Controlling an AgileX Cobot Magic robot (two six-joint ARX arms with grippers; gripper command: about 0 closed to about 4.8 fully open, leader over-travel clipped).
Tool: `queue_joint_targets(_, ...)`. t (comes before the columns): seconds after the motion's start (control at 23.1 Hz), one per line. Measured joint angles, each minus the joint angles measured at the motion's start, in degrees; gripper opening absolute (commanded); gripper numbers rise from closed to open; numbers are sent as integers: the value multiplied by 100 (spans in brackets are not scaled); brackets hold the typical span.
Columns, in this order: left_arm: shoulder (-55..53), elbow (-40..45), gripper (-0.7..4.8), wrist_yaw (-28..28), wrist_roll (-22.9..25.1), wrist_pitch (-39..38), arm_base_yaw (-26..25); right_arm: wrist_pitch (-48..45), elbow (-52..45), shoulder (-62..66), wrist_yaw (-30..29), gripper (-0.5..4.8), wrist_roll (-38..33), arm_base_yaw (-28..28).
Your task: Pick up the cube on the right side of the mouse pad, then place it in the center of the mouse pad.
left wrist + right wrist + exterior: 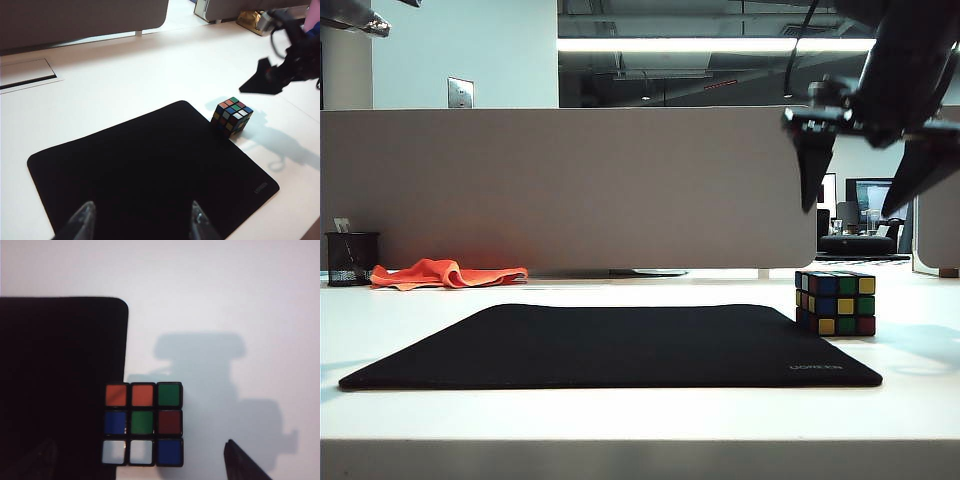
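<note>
The cube (835,302), black-edged with mixed stickers, rests on the white table against the right edge of the mouse pad (610,345), near the back corner. My right gripper (860,195) hangs open well above the cube, its fingers pointing down. From the right wrist camera the cube (143,423) lies between the spread fingers of the right gripper (140,450), beside the mouse pad (60,380). My left gripper (141,220) is open and empty over the near part of the mouse pad (150,170), with the cube (231,116) just past the pad's right edge.
An orange cloth (448,273) and a black mesh pen cup (352,258) sit at the back left below a grey partition (570,185). A flat cable hatch (25,72) lies in the table behind the pad. The table's front edge runs just below the pad.
</note>
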State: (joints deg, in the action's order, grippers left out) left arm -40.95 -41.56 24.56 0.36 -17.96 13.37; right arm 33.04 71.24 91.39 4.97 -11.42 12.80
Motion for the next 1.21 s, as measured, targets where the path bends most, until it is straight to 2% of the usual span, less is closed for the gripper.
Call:
queue_joint_targets(0.17,0,0,242,-2,-2,-83,0,13,-2,494,42,479,-15,-11)
queue_joint_targets(0.95,0,0,242,-9,20,-162,0,-120,15,1165,-221,475,-61,31)
queue_joint_targets(1.13,0,0,242,-9,20,-162,0,-170,15,1172,-221,350,-70,31)
queue_joint_targets(1.17,0,0,242,-9,20,-162,0,-179,31,1172,-221,301,-72,31)
queue_joint_targets(1.21,0,0,242,-9,20,-162,0,-192,52,1172,-216,286,-61,31)
